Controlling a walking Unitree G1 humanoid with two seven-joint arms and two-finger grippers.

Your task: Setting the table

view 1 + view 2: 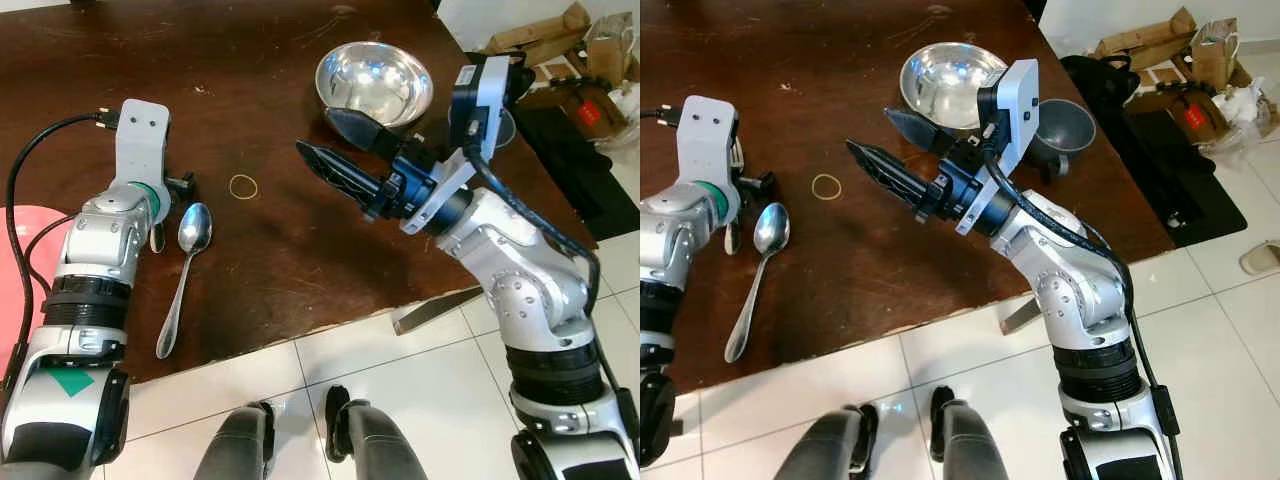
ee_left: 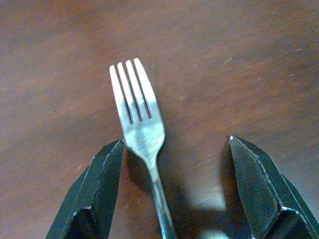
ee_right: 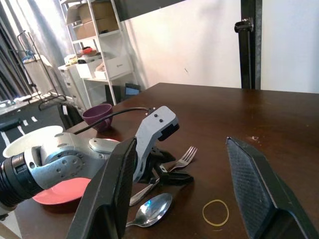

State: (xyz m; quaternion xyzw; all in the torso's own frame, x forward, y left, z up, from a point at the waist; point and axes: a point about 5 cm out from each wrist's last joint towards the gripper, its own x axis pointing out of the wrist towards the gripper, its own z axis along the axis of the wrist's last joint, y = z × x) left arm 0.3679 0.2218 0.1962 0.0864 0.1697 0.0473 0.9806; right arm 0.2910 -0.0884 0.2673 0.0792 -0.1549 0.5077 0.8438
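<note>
Item: fork (image 2: 142, 130), flat on table (image 1: 280, 250), at 9 o'clock of spoon (image 1: 184, 272). My left claw (image 2: 172, 191) was spread wide either side of its neck, not touching. Est. light, stiff, slick metal, low profile; pinch at neck. Right claw (image 1: 345, 150) open, aloft w/ nothing in it.

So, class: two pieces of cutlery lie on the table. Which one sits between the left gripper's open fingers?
The fork, its handle running between the left gripper fingers. The spoon lies beside that gripper, outside them.
</note>
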